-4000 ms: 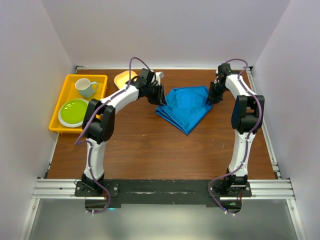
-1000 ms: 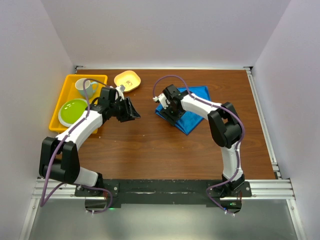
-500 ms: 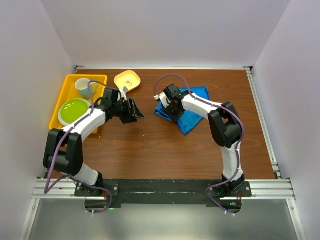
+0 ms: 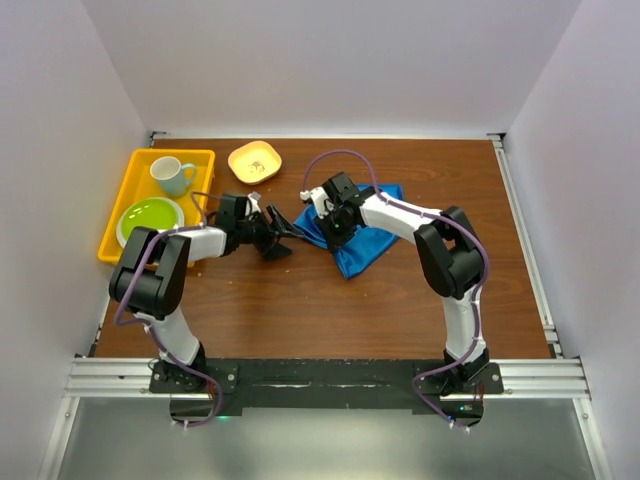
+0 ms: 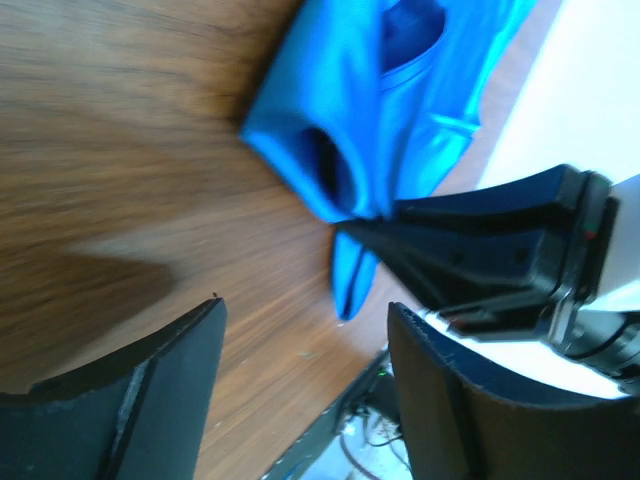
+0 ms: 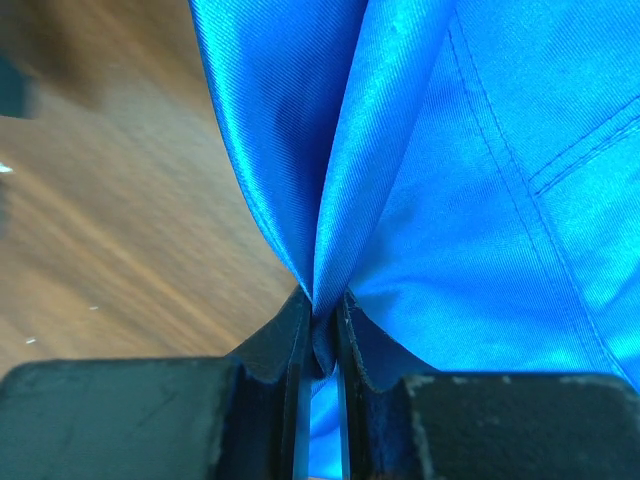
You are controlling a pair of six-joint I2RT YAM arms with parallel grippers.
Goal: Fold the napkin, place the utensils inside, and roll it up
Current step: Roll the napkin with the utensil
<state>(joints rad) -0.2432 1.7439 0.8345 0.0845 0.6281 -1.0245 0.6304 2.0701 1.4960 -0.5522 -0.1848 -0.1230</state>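
Spanning the scene, a brown wooden counter point(image 4: 300, 300) carries a rumpled royal-blue napkin point(image 4: 365, 245) just right of centre. A yellow tray point(image 4: 197, 160) sits at the far left. The right claw point(image 4: 331, 222) pinches a raised fold at the napkin's left edge, its tips pressed together on the cloth. The left claw point(image 4: 287, 238), spread and holding nothing, points at that edge from just beside it. A green plate point(image 4: 150, 222) lies in the tray, a pale yellow bowl point(image 4: 254, 161) stands near it, and a pale blue cup point(image 4: 172, 175) sits at the tray's far end.
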